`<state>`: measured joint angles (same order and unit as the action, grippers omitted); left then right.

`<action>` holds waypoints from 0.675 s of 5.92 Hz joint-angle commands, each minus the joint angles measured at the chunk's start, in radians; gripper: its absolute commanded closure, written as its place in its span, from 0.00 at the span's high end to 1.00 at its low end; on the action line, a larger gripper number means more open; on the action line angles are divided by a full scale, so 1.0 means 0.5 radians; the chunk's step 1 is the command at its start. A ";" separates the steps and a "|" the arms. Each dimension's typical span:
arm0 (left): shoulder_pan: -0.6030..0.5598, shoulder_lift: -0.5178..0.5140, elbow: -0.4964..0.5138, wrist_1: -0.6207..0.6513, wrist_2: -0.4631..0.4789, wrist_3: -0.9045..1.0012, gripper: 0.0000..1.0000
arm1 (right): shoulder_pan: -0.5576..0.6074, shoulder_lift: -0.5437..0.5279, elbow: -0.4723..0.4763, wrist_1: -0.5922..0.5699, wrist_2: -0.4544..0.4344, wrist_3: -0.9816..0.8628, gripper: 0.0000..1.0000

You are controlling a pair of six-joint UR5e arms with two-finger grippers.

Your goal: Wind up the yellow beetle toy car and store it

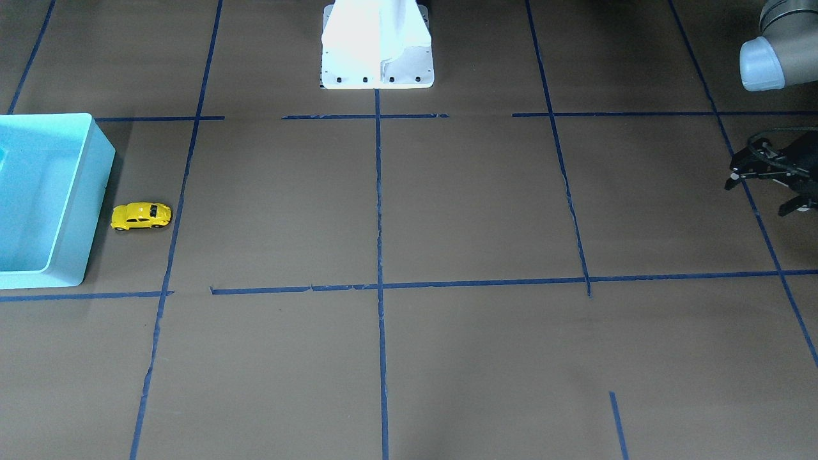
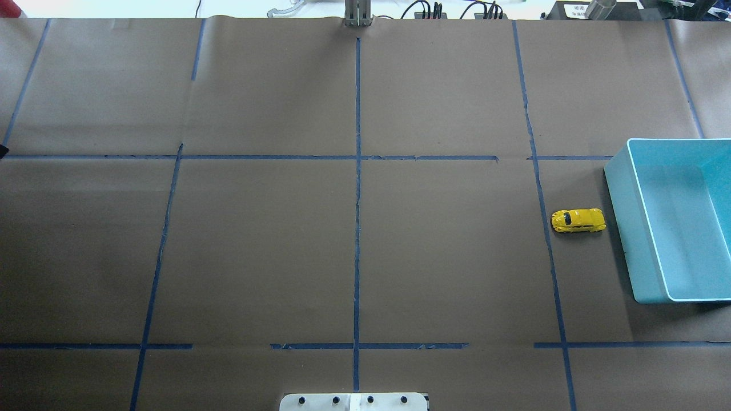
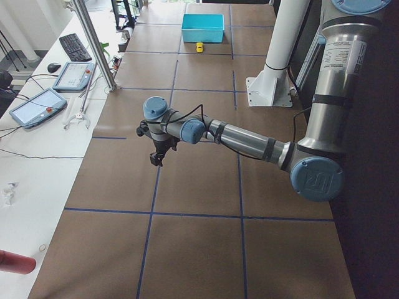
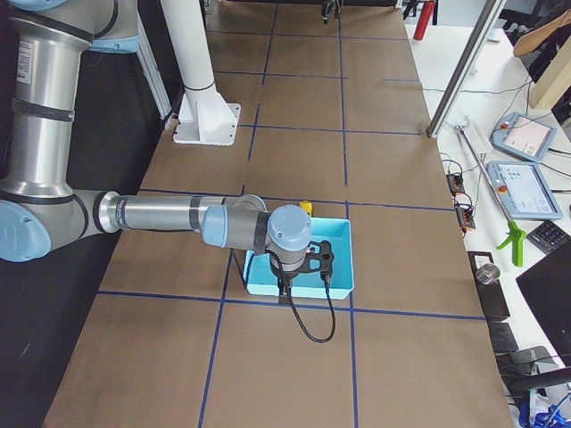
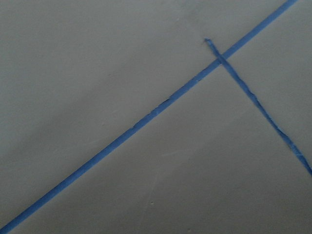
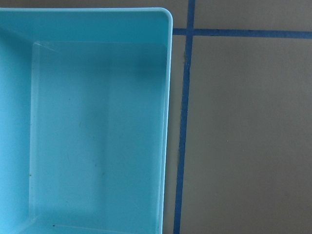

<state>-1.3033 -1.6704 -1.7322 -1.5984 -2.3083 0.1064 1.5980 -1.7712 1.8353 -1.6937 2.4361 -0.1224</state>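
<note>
The yellow beetle toy car (image 1: 141, 216) stands on its wheels on the brown table, right beside the light-blue bin (image 1: 96, 191); it also shows in the overhead view (image 2: 578, 220). The bin (image 2: 628, 228) is empty. My left gripper (image 1: 757, 197) hovers far from the car at the table's other end, its fingers spread apart and empty. My right gripper (image 4: 303, 260) hangs above the bin (image 4: 343, 259); it is open. The right wrist view looks straight down at the bin's rim (image 6: 168, 122) and shows no fingers.
The white robot base (image 1: 377, 57) stands at the middle of the table's robot side. Blue tape lines (image 2: 357, 228) divide the brown paper into squares. The left wrist view shows only paper and tape (image 5: 146, 119).
</note>
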 commanded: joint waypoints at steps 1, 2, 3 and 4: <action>-0.157 0.100 0.037 0.058 0.076 -0.013 1.00 | -0.084 0.005 0.072 0.119 -0.082 -0.198 1.00; -0.261 0.204 0.013 0.061 0.061 -0.016 1.00 | -0.094 0.005 0.075 0.229 -0.199 -0.285 1.00; -0.371 0.312 0.004 0.086 0.061 -0.016 1.00 | -0.140 0.008 0.081 0.233 -0.191 -0.286 1.00; -0.454 0.398 0.019 0.089 0.058 -0.010 1.00 | -0.204 0.108 0.066 0.230 -0.212 -0.286 1.00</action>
<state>-1.4862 -1.5163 -1.7260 -1.5579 -2.2781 0.0992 1.5238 -1.7514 1.8724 -1.5824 2.3410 -0.2609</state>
